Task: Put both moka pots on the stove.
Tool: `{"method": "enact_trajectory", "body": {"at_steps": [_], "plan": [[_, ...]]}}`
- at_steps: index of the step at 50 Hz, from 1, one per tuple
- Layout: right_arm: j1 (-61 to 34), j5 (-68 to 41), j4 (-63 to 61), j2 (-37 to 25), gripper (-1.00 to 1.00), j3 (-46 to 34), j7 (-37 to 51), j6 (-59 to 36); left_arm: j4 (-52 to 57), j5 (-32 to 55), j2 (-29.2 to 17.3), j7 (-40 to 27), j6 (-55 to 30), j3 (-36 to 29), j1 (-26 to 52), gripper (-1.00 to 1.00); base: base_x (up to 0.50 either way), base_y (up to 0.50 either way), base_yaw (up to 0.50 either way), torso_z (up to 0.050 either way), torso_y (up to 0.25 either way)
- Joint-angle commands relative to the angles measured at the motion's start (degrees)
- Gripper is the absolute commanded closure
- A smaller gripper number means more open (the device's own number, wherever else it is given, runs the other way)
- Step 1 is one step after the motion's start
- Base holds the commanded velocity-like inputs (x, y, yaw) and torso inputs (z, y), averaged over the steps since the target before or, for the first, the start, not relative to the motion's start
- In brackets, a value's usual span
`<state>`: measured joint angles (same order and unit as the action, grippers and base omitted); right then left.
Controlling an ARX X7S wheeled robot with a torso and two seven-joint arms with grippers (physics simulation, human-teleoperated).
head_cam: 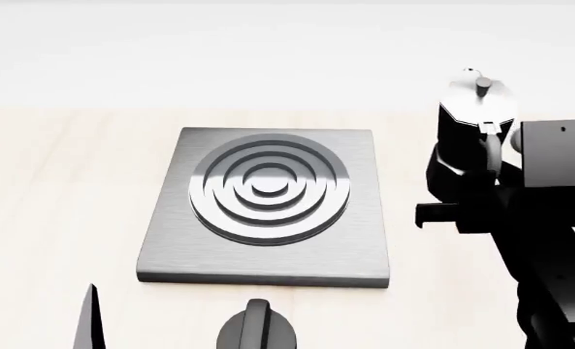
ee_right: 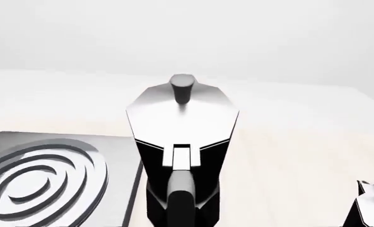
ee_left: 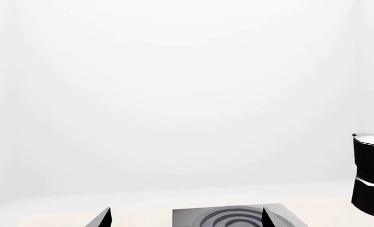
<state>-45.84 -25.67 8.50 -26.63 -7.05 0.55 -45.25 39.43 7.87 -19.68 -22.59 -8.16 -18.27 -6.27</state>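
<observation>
A moka pot (head_cam: 472, 138) stands at the right edge of the head view, just beside the stove (head_cam: 267, 207) but off its plate, with the right arm (head_cam: 549, 240) crowding in from the lower right. The stove's dark rings lie bare in the centre of the frame; neither pot is on it yet. A round knob (head_cam: 258, 327) sits at the bottom edge, below the plate.

From the right wrist view the pot fills the middle, its silvery lid (ee_right: 183, 116) and small lid knob (ee_right: 182, 85) uppermost and its curved handle (ee_right: 181, 198) pointing toward the camera. A sliver of grey and black at the lower right corner may be one of the right gripper's fingers, though too little shows to be sure. The right gripper's fingers show beside the handle in the head view, but whether its jaws are spread or pinching the handle cannot be told.

In the left wrist view two dark fingertips (ee_left: 101, 220) rise at the bottom edge, set well apart and holding nothing, with the stove between them and the pot at the far right.

The pot looks rigid and glossy, likely slick on its faceted body and top-heavy above the pinched waist. The handle, or the waist taken squarely, seems the safer hold; a tilted lift could tip it.
</observation>
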Motion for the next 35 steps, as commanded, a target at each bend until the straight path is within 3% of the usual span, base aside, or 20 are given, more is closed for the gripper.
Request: {"method": "enact_trajectory", "body": {"at_steps": [1,13,20,35], "plan": [[-1.5,0.2,-9.2,1.3,1.0,-1.0,0.9,0.7,0.1,0.3,-0.2,-0.2,-0.2,-0.2,0.1,-1.0,0.0,0.0,0.0,0.0,0.0],[-4.3,4.4,-3.5,5.7,1.0,-7.9,-1.2,7.2,0.2,1.0,-0.6,-0.2,-0.3,-0.2,0.2,-1.0,0.0,0.0,0.0,0.0,0.001],[-6.2,3.8,-4.5,8.2,1.0,-9.0,-0.9,6.2,0.2,1.2,-0.7,-0.3,-0.6,-0.4,0.2,-1.0,0.0,0.0,0.0,0.0,0.001],[-11.6,6.2,11.1,15.9,1.0,-13.1,-4.1,16.3,-0.2,1.7,-1.0,-0.4,-0.3,-0.2,0.5,-1.0,0.0,0.0,0.0,0.0,0.001]]}}
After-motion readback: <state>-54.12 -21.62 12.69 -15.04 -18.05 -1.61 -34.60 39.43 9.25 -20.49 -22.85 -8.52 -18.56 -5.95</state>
